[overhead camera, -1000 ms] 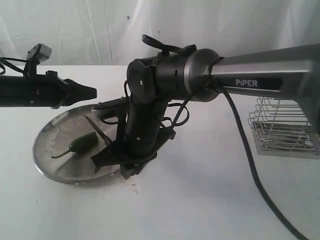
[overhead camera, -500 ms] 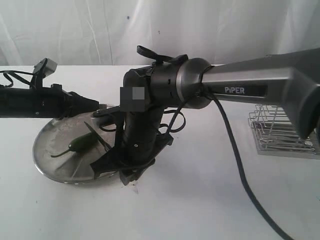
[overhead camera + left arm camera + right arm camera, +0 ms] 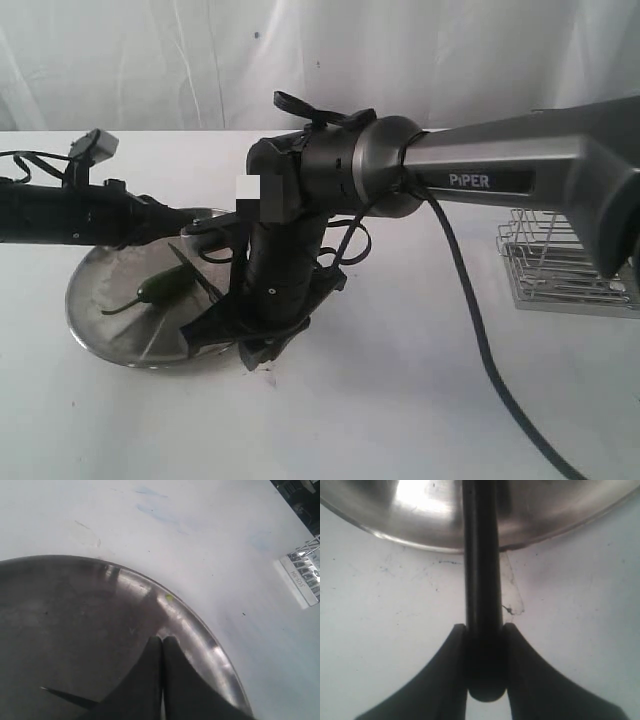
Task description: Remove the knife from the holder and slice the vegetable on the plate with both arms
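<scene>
the right gripper point(image 3: 483, 632) pinches the black handle of the knife point(image 3: 481, 570), jaws clamped on either side near the handle's butt. the knife runs straight out ahead of the gripper, over the rim of the steel plate point(image 3: 420, 515). the green chilli pepper point(image 3: 162, 288) lies in the plate just beyond the blade; whether they touch i cannot tell. the left gripper point(image 3: 161, 645) has its fingertips pressed together, over the plate's inside near the rim. the wire holder point(image 3: 560, 262) stands on the white table point(image 3: 400, 400), well apart from both grippers.
</scene>
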Controlling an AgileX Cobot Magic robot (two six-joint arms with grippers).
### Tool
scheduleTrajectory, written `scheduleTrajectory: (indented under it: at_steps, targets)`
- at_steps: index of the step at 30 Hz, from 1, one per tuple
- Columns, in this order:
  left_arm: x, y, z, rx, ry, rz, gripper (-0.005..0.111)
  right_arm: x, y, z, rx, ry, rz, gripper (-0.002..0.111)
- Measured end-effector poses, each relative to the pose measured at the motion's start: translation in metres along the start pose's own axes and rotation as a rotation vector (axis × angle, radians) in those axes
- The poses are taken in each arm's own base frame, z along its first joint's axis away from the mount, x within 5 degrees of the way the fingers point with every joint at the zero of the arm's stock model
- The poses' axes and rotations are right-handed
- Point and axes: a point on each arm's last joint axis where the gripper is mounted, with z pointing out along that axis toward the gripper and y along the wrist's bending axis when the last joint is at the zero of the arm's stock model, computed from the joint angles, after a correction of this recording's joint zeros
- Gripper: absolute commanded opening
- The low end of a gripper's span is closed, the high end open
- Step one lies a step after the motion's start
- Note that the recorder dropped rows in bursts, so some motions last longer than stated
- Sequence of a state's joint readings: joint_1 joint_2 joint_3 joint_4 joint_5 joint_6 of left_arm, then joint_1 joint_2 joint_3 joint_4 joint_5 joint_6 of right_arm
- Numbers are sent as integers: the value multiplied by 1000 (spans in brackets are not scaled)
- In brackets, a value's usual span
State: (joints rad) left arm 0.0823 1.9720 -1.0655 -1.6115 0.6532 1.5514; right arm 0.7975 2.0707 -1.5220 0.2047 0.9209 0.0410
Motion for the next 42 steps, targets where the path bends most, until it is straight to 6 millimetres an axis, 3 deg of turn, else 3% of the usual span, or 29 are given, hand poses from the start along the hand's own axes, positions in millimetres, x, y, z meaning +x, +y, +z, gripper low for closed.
scheduleTrajectory:
  at_steps: [16,27,37,42]
  targets:
    - [32,25,19,-20,117,-144,0,0,0,0,0,0,0,0]
    - [33,27,20,-42,133,-232,0,-1,0,0,0,-6,0,0]
    - [25,28,16,15,69,-262,0,-1,0,0,0,-11,0,0]
    - [-5,23,-6,122,-61,-239,0,-2,0,0,-1,-21,0,0]
